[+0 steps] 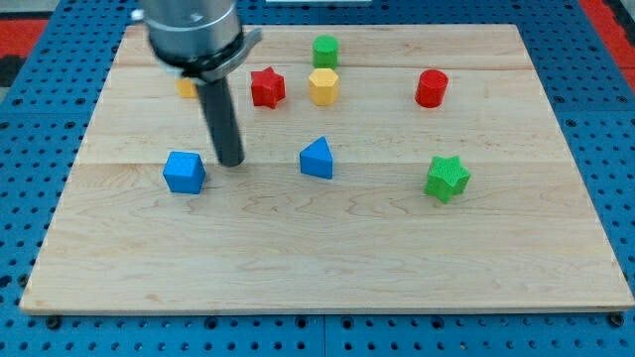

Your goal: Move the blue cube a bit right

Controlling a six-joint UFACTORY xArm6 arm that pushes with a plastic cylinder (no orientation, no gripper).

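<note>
The blue cube [185, 172] lies on the wooden board [327, 248] at the view's left, a little above the board's middle height. My tip [230, 162] rests on the board just right of the cube and slightly above it, a small gap apart. The dark rod rises from the tip toward the view's top left, into the grey arm body [193, 30].
A blue triangular block [317, 158] lies right of my tip. A red star [267, 87], a yellow hexagon [323, 86], a green block [324, 51] and a red cylinder [432, 88] lie near the top. A green star [446, 178] lies at the right. A yellow block [186, 87] is partly hidden behind the rod.
</note>
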